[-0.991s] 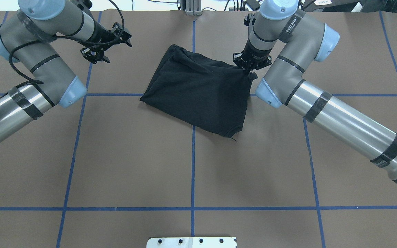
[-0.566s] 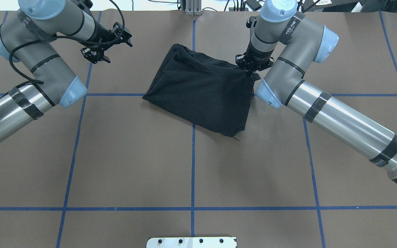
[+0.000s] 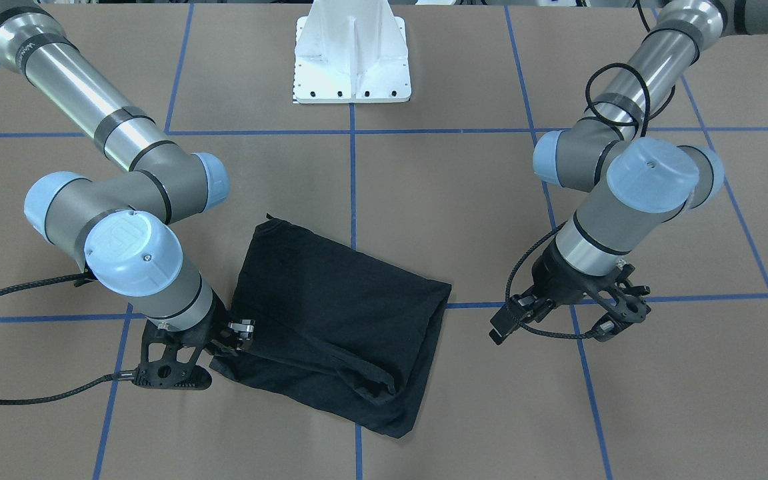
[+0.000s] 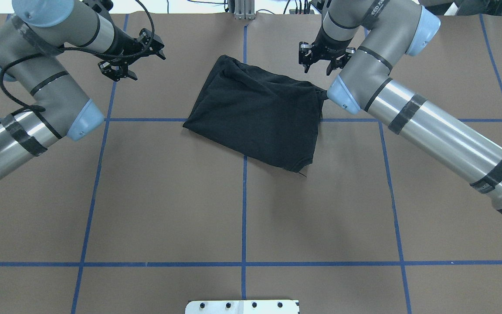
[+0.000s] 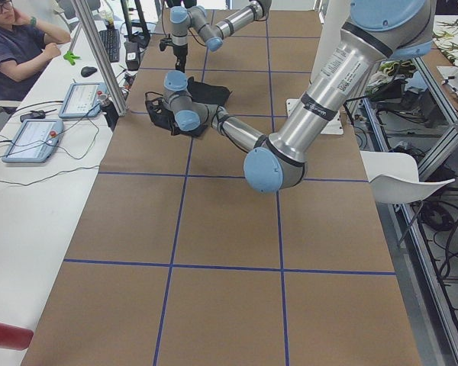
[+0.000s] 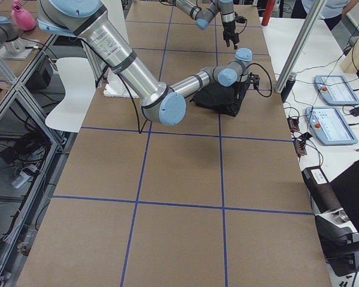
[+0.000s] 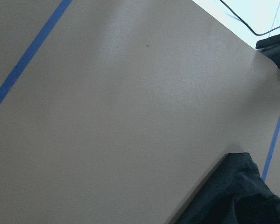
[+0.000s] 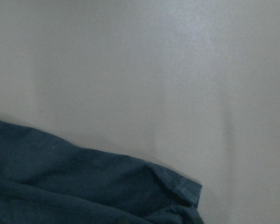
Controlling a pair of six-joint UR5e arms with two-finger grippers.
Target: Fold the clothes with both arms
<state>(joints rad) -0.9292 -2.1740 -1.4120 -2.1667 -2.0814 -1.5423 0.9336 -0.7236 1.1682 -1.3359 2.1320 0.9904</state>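
- Brown paper covers the table (image 4: pixel 168 209), marked into big squares with blue tape. Nothing on it has changed apart from what lies at the middle of its far half.
- The right arm (image 4: pixel 429 126) has pulled up and back towards the far edge. A second ago its gripper was closed on the cloth's corner.
- The left arm (image 4: pixel 24 131) hangs off to its own side, well apart from the garment. It has barely shifted, drawing back just a touch.
- The T-shirt (image 4: pixel 257 113) lies flat on the table as a rough, slanted rectangle straddling the centre tape line, with only plain black showing. It slid slightly towards the right arm during that last tug, and now lies slack with nothing holding it.
- The right gripper (image 4: pixel 319 67) has let go. Its jaws are spread and empty, above the table just beyond the shirt's far right corner.
- The left gripper (image 4: pixel 144 63) is empty too, its jaws apart over bare table.
- The released corner (image 8: pixel 189 191) rests on the table, its hem stitching showing in the right wrist view. The shirt's far left edge looks bunched.
- From where I stand, this looks like a straightening pull just finished. The packet now stays as it lies, while both arms draw away from it.
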